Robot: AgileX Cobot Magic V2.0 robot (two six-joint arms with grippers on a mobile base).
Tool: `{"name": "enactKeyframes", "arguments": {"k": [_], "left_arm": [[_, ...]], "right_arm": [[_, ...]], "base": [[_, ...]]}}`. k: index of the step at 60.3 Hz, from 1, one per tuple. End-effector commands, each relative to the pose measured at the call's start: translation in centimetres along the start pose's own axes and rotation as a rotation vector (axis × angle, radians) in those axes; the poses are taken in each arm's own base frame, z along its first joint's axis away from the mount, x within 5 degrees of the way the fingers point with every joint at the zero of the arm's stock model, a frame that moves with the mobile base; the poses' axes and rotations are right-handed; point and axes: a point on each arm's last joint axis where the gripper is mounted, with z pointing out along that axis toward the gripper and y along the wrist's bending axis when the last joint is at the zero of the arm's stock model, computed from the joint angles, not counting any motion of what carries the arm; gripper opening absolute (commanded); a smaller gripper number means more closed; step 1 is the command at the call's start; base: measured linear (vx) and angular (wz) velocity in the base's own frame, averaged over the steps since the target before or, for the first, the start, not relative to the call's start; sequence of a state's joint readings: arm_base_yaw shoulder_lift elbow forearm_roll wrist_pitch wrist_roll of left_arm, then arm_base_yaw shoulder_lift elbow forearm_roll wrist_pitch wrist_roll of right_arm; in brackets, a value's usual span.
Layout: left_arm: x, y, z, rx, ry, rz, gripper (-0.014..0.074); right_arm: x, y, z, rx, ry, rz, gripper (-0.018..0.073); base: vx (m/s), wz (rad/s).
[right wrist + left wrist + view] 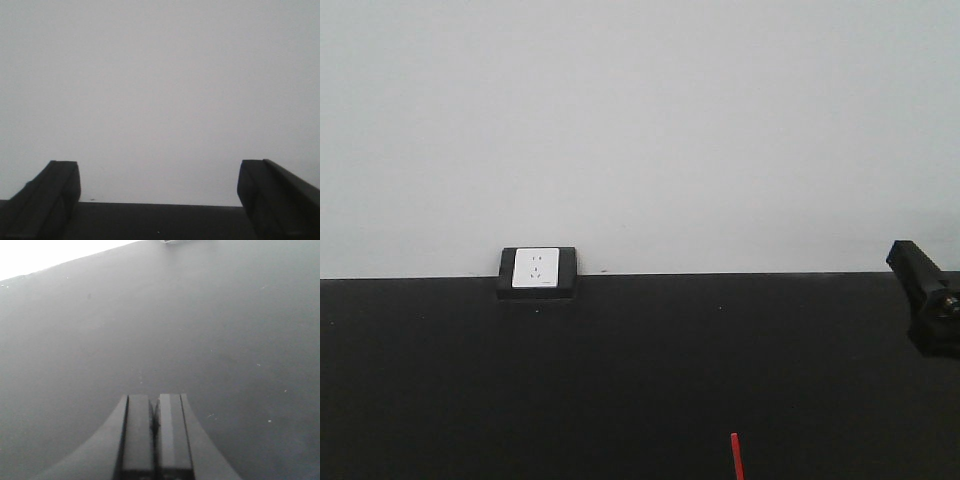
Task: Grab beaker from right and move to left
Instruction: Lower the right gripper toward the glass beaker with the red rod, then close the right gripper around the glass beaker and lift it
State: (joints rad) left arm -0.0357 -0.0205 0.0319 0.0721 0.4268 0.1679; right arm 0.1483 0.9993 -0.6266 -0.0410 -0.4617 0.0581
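Gaping wide with nothing between its fingers, the right gripper [159, 171] faces the bare wall [160, 75] above the far edge of the table [160, 222], so it should tilt down and swing leftward before closing in. Only a red rod [735, 458] tip, marking the beaker, shows low to its left; the left gripper [154, 401] sits clenched, empty.
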Motion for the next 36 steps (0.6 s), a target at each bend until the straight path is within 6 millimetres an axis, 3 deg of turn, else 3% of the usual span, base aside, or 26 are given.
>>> {"name": "enactKeyframes", "arguments": {"k": [1,9,18,28,36], "left_arm": [[-0.2,0.0,0.2,-0.004,-0.065,0.001,-0.0006],[-0.2,0.0,0.2,-0.004,-0.065,0.001,-0.0006],[-0.2,0.0,0.2,-0.004,-0.065,0.001,-0.0006],[-0.2,0.0,0.2,-0.004,-0.065,0.001,-0.0006],[-0.2,0.0,0.2,-0.004,-0.065,0.001,-0.0006]], "right_arm": [[-1.6,1.2,0.8,-0.129,-0.14,-0.062,0.0652],[0.8,2.9,1.6,-0.332,-0.065,-0.139,0.0633],[4.8,4.0,1.0,-0.476,0.04,-0.069,0.0609],[10.3,4.2,-1.9,-0.513,0.188,0.011,0.0585],[13.6,4.3,-4.7,-0.523,0.277,0.025,0.0585]], "base": [[0.0,0.0],[0.0,0.0],[0.0,0.0],[0.0,0.0],[0.0,0.0]]}}
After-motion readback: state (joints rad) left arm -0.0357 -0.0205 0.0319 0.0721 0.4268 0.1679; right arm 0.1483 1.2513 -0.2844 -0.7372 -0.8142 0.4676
